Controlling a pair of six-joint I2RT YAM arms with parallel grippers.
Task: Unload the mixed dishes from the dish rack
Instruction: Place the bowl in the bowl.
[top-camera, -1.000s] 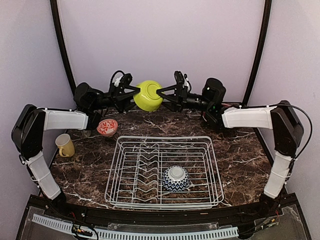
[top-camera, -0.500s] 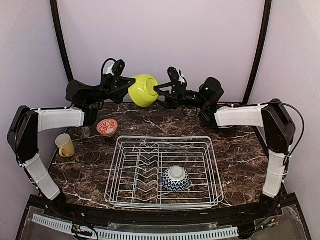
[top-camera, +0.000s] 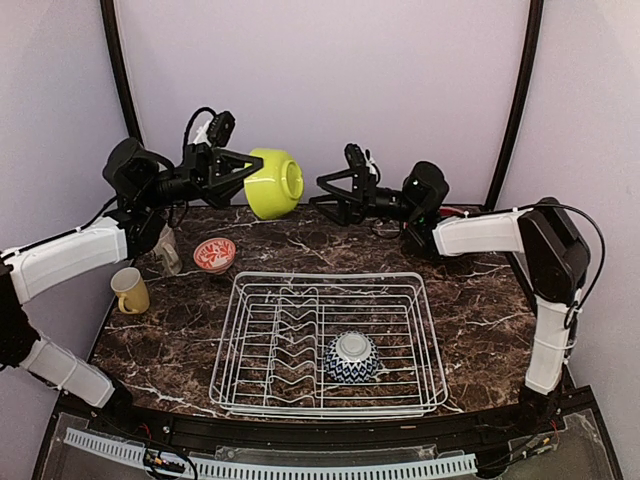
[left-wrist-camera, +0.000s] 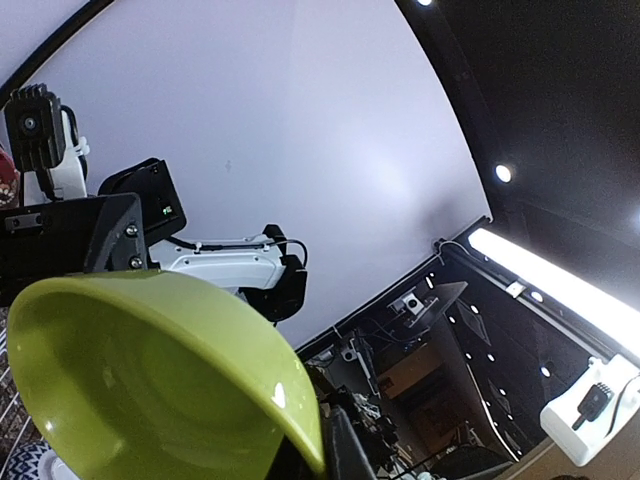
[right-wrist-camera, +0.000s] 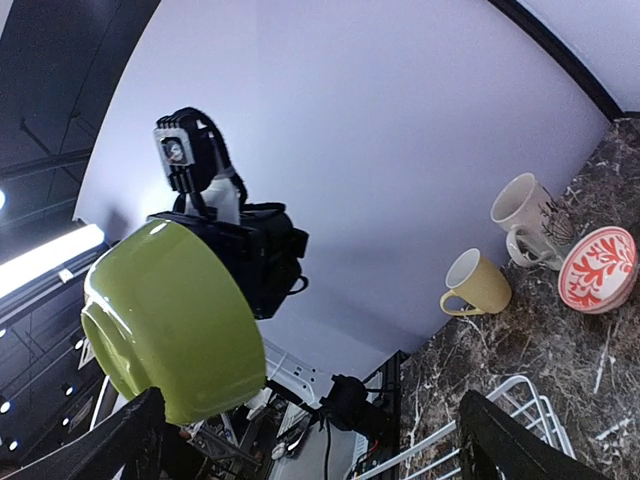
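Observation:
My left gripper (top-camera: 243, 176) is shut on the rim of the lime bowl (top-camera: 276, 183), holding it on its side in the air above the back of the table. The left wrist view looks into the lime bowl (left-wrist-camera: 150, 380), with one dark finger (left-wrist-camera: 345, 450) against its rim. A gap separates my open right gripper (top-camera: 318, 190), just to the right, from the lime bowl (right-wrist-camera: 170, 320). The white wire dish rack (top-camera: 236, 300) sits mid-table. Inside it, a navy-zigzag bowl (top-camera: 351, 358) lies upside down.
A red-and-white bowl (top-camera: 215, 254), a yellow mug (top-camera: 130, 290) and a cream mug (right-wrist-camera: 522, 208) stand on the dark marble table (top-camera: 480, 300) left of the rack. The same red-and-white bowl (right-wrist-camera: 598, 268) and yellow mug (right-wrist-camera: 478, 283) show in the right wrist view.
Both grippers held the lime bowl between them. The right gripper has opened and let go, and the left arm has carried the bowl up and to the left.

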